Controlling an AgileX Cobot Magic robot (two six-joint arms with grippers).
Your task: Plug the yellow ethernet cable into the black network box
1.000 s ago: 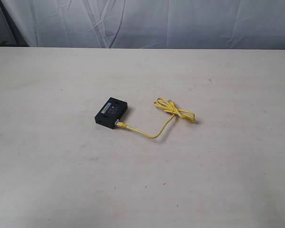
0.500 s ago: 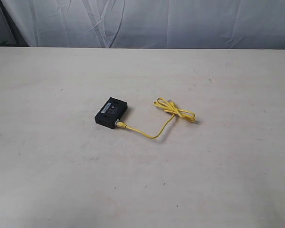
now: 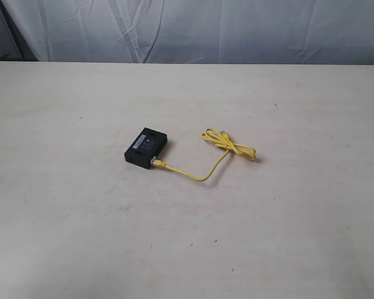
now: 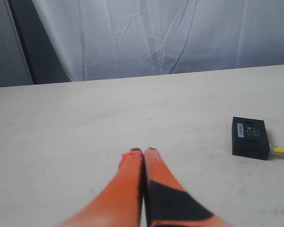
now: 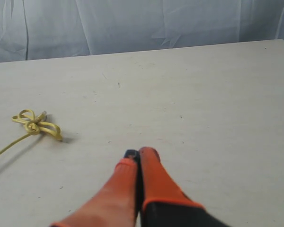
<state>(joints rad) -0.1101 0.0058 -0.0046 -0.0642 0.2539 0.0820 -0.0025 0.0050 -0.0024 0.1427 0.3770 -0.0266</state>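
Observation:
The black network box (image 3: pixel 146 147) lies flat near the middle of the pale table (image 3: pixel 81 237), white label strip on top. The yellow ethernet cable (image 3: pixel 202 177) has its plug sitting in the box's near side, then curves right to a tied bundle (image 3: pixel 229 144). The left wrist view shows the box (image 4: pixel 249 137) with the cable's end (image 4: pixel 283 150) at its side, well away from my left gripper (image 4: pixel 142 151), which is shut and empty. My right gripper (image 5: pixel 140 152) is shut and empty too, away from the cable bundle (image 5: pixel 35 124). Neither arm shows in the exterior view.
A white cloth backdrop (image 3: pixel 193 28) hangs behind the table's far edge. A dark upright edge (image 4: pixel 21 42) stands beside the cloth in the left wrist view.

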